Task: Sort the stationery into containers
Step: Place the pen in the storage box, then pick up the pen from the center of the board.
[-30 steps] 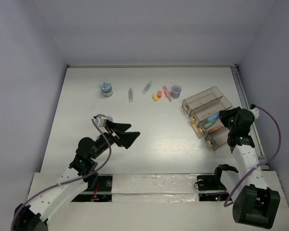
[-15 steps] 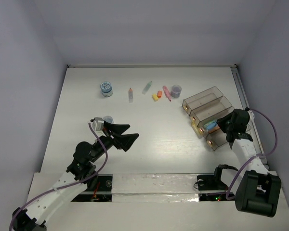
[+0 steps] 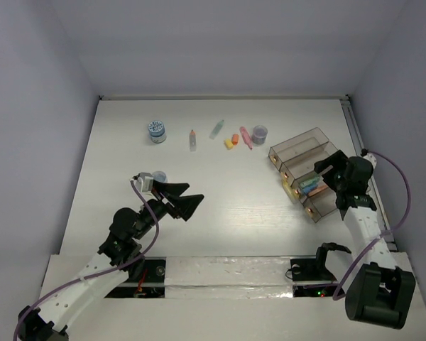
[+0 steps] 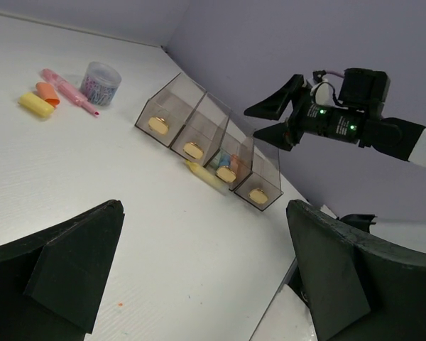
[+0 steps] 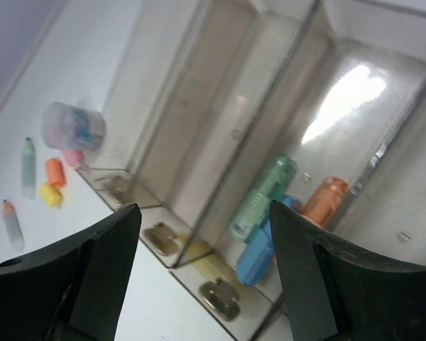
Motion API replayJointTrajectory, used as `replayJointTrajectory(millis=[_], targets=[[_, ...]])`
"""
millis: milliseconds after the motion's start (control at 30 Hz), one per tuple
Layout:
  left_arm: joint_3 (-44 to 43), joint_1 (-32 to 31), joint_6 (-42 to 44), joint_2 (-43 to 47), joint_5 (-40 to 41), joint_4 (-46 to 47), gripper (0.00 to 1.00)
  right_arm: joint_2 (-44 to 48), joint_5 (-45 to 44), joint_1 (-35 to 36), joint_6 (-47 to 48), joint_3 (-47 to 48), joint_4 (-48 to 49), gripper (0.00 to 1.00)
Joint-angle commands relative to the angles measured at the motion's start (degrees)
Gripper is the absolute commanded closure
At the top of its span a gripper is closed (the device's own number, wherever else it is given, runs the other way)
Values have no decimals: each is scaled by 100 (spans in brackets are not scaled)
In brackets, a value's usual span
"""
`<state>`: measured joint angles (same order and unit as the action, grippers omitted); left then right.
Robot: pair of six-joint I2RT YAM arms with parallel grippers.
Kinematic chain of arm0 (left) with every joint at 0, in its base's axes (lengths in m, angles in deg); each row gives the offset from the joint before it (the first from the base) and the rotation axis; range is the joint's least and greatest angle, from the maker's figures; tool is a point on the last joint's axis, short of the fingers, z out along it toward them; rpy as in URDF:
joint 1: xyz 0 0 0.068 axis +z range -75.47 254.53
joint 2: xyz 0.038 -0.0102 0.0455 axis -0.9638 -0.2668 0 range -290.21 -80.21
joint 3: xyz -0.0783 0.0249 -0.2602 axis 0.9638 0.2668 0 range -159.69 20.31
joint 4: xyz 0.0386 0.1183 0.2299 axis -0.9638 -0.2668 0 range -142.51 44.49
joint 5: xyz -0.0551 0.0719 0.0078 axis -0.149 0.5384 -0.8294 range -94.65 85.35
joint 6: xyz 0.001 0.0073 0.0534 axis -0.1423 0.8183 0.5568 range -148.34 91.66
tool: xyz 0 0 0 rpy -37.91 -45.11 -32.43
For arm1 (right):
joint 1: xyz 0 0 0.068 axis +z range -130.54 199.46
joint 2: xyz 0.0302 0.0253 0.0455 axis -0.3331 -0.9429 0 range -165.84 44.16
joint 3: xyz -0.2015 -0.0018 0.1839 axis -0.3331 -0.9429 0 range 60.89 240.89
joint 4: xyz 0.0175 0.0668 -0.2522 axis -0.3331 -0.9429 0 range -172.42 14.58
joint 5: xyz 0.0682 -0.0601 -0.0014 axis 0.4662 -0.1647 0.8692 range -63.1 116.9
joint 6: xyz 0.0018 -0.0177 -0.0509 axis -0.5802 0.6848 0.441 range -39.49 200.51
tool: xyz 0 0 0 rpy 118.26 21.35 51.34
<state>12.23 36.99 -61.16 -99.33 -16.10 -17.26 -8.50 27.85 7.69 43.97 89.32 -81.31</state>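
1. Table (image 3: 220, 213): white, carries everything.
2. Tray (image 3: 298, 144): clear smoky-brown, four stepped compartments in a row, set at an angle on the right side of the table. Gold tab (image 4: 159, 125) on each front.
3. Left gripper (image 3: 196, 193): over the near-left of the table, well apart from the tray. Fingers spread wide, nothing between.
4. Right gripper (image 3: 325, 175): above the tray, over the third compartment counted from the far end. Fingers spread, holding nothing.
5. Purple tub (image 3: 259, 133): on the table near the tray's far corner.
6. Blue-white tub (image 3: 156, 131): far left of the table, well apart from the rest.
7. Small tub (image 3: 158, 175): just beside the left wrist, mostly hidden.
8. Green pen (image 5: 263, 195), blue pen (image 5: 259, 256), orange pen (image 5: 325, 199): lying together inside the third compartment, below the right gripper.
9. Pink pen (image 3: 246, 136): loose, just beside the purple tub.
10. Pale green pen (image 3: 216, 128) and orange-tipped pen (image 3: 192, 139): loose, far middle of the table.
11. Orange eraser (image 3: 235, 138) and yellow eraser (image 3: 228, 144): side by side, left of the pink pen.
12. Yellow piece (image 4: 202, 174): low at the tray's front. Cannot tell whether inside or outside.
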Motion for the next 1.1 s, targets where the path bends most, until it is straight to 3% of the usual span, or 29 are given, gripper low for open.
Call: replayJointTrajectory(millis=[0,167,233,267,333,400,433,567,700,767,1067], targets=[[-98,-34,100,13,168,163,1,99,643,262,269,611,466,21],[-124,-34,100,-31,432,58,4,-813,469,2114,612,1462,782,32],[-159,-34,100,-57,485,23,7,-1558,362,2642,892,2068,844,51],[-194,-34,83,-66,529,5,11,-1815,327,3062,972,2279,844,70],[-229,-34,56,-127,590,-39,15,-2342,344,3399,1235,2919,853,84],[-317,-34,12,-189,661,-91,27,-3054,344,3742,1403,3299,870,92],[-335,-34,-14,-215,696,-100,31,-3274,353,3813,1516,3484,862,94],[-589,-34,-154,-356,775,-162,64,-4180,520,4006,1684,4380,721,95],[-1160,-34,-181,-356,933,-897,84,-4673,555,4139,1921,4715,703,95],[-1676,-34,-102,-181,1090,-1267,89,-4753,669,4305,2106,4821,668,95],[-3831,-34,917,-31,2856,-3790,90,-5262,556,4367,2634,5357,124,90]])
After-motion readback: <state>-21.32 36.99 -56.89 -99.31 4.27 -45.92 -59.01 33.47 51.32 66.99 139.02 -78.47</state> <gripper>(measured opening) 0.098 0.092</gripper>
